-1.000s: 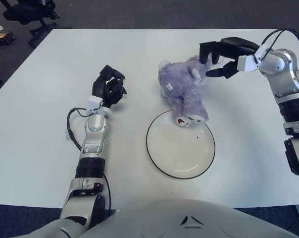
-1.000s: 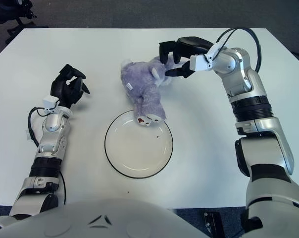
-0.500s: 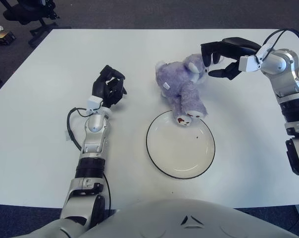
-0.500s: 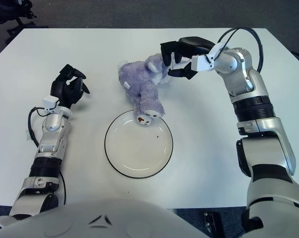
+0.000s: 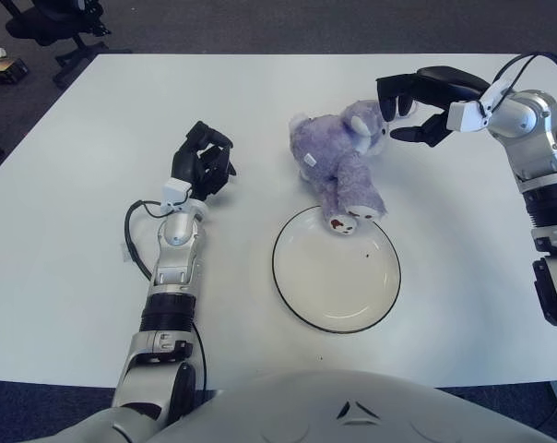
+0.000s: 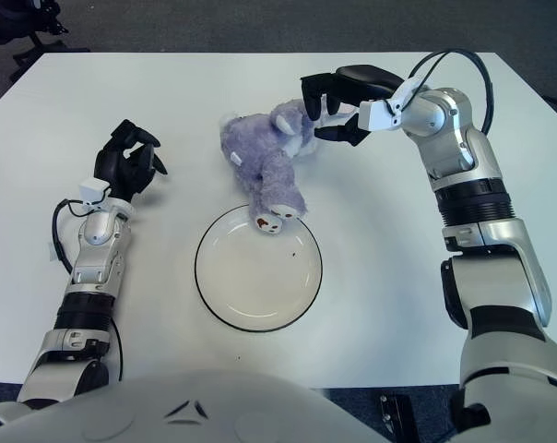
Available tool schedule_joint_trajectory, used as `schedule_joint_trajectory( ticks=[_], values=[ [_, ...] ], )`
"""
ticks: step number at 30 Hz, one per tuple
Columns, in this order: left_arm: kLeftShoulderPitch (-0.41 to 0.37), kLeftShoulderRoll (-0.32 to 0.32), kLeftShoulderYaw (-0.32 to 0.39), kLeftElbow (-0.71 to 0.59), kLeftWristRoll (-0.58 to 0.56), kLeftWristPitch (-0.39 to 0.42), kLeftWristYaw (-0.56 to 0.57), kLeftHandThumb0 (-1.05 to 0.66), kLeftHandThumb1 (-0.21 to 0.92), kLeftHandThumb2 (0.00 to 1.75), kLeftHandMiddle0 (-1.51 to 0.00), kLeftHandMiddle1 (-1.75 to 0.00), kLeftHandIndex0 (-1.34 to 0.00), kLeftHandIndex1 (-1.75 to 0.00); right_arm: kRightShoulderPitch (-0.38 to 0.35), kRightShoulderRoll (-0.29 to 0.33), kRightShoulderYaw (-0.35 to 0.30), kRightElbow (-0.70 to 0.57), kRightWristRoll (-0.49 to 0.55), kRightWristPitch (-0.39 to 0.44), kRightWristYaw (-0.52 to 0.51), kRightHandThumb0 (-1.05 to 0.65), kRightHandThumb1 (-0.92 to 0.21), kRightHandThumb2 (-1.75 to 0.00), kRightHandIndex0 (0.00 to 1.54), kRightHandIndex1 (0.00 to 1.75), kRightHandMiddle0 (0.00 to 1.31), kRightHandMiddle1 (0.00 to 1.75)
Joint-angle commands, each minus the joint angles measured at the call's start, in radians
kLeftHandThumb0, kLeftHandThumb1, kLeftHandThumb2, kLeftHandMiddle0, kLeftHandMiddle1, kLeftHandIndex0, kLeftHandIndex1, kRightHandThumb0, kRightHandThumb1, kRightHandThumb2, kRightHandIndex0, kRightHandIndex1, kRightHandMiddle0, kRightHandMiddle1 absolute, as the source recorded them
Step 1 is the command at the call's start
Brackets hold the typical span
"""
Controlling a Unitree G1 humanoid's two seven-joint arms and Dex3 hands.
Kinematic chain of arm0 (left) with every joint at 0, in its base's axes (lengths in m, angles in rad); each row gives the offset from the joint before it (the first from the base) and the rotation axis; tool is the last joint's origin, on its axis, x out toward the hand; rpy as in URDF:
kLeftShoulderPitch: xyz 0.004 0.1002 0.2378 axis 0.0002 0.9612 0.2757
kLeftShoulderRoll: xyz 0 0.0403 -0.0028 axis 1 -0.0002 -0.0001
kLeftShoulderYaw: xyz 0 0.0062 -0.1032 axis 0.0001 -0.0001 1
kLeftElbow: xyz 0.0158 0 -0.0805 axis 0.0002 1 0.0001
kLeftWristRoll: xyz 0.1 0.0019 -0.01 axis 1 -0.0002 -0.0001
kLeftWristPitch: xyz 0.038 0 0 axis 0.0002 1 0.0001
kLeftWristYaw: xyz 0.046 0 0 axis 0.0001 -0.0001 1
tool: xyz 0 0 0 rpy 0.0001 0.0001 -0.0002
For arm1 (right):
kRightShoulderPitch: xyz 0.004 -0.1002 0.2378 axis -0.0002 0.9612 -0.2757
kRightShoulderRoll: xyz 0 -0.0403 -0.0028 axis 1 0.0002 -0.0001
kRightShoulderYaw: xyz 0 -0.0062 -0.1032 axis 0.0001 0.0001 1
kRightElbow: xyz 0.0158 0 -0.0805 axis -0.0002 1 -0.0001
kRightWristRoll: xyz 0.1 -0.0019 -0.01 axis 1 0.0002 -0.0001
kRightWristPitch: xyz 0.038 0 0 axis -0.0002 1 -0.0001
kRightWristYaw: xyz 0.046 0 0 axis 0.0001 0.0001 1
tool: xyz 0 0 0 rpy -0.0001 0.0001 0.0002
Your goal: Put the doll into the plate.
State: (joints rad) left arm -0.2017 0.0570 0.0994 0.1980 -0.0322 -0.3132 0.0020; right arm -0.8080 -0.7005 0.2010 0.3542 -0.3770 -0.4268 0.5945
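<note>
White desk (image 5: 66,240) fills most of both views, with dark carpet beyond its far edge. On it lies a round plate (image 5: 288,295), white with a dark rim and holding nothing but a small dark speck near its far side. The doll (image 5: 338,166), a purple plush animal, lies on the desk just beyond the plate, its feet overlapping the far rim and its head pointing toward the right robot hand (image 5: 409,101).

That robot hand sits beside the doll's head, fingers curled and gripping nothing; whether a fingertip touches the plush I cannot tell. The left robot hand (image 5: 201,164) shows left of the doll, well apart from it, fingers curled on nothing.

The step in hand looks like the grasp or nudge: the doll is not yet in the plate. Next the right robot hand would need to close on the head, or push it, toward the plate's middle.
</note>
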Motion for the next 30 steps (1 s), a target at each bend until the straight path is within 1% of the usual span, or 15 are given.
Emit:
schedule_joint_trajectory(
  ticks=[1, 2, 3, 4, 6, 7, 10, 13, 15, 21, 30],
  values=[
    [0.057, -0.016, 0.001, 0.037, -0.007, 0.005, 0.002, -0.26, 0.92, 0.45, -0.91, -1.75, -0.54, -1.75, 0.006, -0.022, -0.011, -0.03, -0.025, 0.009, -0.02, 0.0, -0.82, -0.52, 0.37, 1.56, 0.33, 1.53],
    [0.057, -0.016, 0.001, 0.037, -0.008, 0.005, 0.002, -0.26, 0.92, 0.45, -0.91, -1.75, -0.53, -1.75, 0.007, -0.022, -0.011, -0.033, -0.031, 0.012, -0.023, -0.15, -0.82, -0.39, 0.34, 1.3, 0.28, 1.24],
    [0.057, -0.016, 0.001, 0.038, -0.008, 0.005, 0.001, -0.26, 0.92, 0.45, -0.91, -1.75, -0.53, -1.75, 0.008, -0.023, -0.011, -0.036, -0.034, 0.014, -0.026, -0.25, -0.84, -0.27, 0.35, 1.07, 0.29, 1.0],
    [0.056, -0.016, 0.001, 0.039, -0.008, 0.004, 0.001, -0.26, 0.92, 0.45, -0.91, -1.75, -0.53, -1.75, 0.009, -0.023, -0.01, -0.04, -0.045, 0.017, -0.035, -0.29, -0.85, -0.22, 0.35, 0.99, 0.3, 0.9],
    [0.056, -0.017, 0.001, 0.041, -0.008, 0.004, 0.001, -0.26, 0.92, 0.45, -0.91, -1.75, -0.53, -1.75, 0.014, -0.024, -0.01, -0.049, -0.069, 0.023, -0.058, -0.45, -0.85, -0.09, 0.41, 0.56, 0.32, 0.53],
    [0.056, -0.017, 0.001, 0.041, -0.008, 0.003, 0.002, -0.26, 0.92, 0.45, -0.91, -1.75, -0.53, -1.75, 0.015, -0.024, -0.009, -0.052, -0.079, 0.025, -0.067, -0.51, -0.85, -0.06, 0.44, 0.39, 0.34, 0.39],
    [0.056, -0.017, 0.001, 0.041, -0.007, 0.003, 0.002, -0.26, 0.92, 0.45, -0.91, -1.75, -0.53, -1.75, 0.017, -0.024, -0.006, -0.055, -0.098, 0.03, -0.083, -0.58, -0.85, -0.02, 0.46, 0.15, 0.39, 0.2],
    [0.056, -0.017, 0.0, 0.04, -0.007, 0.003, 0.003, -0.26, 0.92, 0.45, -0.91, -1.75, -0.53, -1.75, 0.015, -0.025, 0.002, -0.053, -0.129, 0.028, -0.108, -0.61, -0.84, -0.01, 0.44, 0.05, 0.41, 0.14],
    [0.056, -0.018, 0.0, 0.039, -0.007, 0.003, 0.003, -0.26, 0.92, 0.45, -0.91, -1.75, -0.53, -1.75, 0.012, -0.026, 0.007, -0.049, -0.146, 0.023, -0.123, -0.61, -0.83, 0.0, 0.42, 0.03, 0.43, 0.12],
    [0.057, -0.019, -0.001, 0.037, -0.008, 0.005, 0.002, -0.26, 0.92, 0.45, -0.91, -1.75, -0.53, -1.75, 0.003, -0.023, 0.015, -0.028, -0.175, 0.004, -0.155, -0.62, -0.83, 0.0, 0.44, 0.01, 0.45, 0.09],
    [0.06, -0.022, -0.003, 0.032, -0.006, 0.007, 0.005, -0.26, 0.92, 0.45, -0.91, -1.75, -0.53, -1.75, -0.029, -0.019, 0.038, 0.021, -0.233, -0.025, -0.219, -0.61, -0.82, 0.0, 0.42, 0.0, 0.44, 0.06]
  ],
)
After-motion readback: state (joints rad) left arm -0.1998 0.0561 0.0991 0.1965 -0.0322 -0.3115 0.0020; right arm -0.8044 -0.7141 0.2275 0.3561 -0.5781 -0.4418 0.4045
